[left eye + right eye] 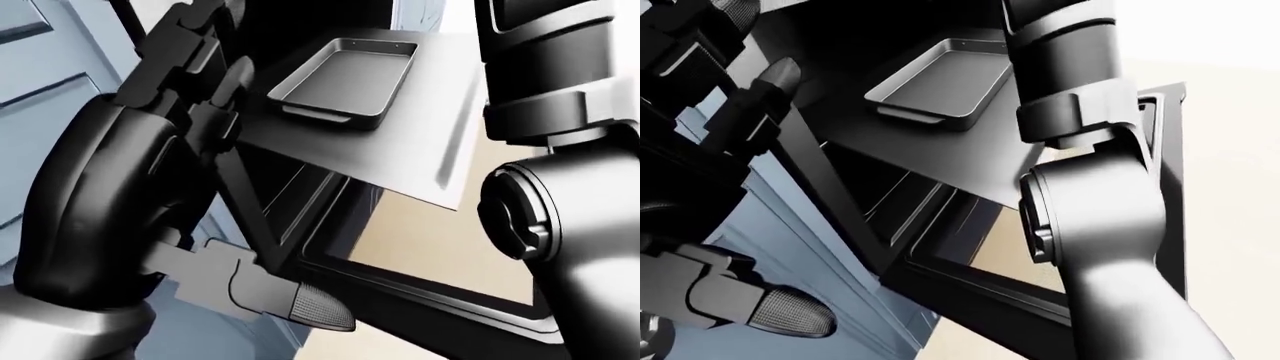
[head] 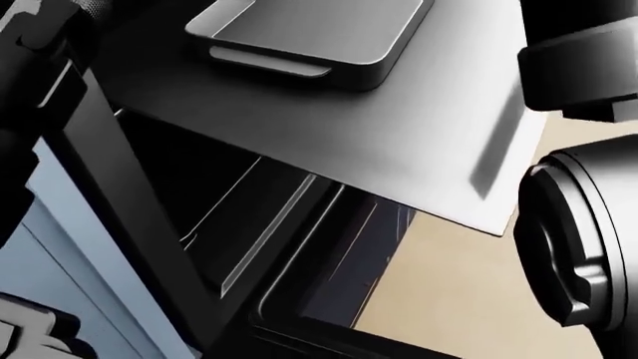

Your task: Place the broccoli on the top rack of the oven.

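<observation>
An empty tray (image 1: 345, 79) is sitting on the pulled-out rack (image 1: 420, 142) at 12 o'clock. Left hand (image 1: 215, 90) fingers appearing spread, holding nothing. Right hand: cannot tell. Broccoli is showing nowhere.

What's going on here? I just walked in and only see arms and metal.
The robot stands close over an open oven. A flat rack is pulled out, with an empty tray on it, above the lowered door. The left hand hangs beside the rack; the right arm reaches in, its hand hidden. No broccoli shows.
</observation>
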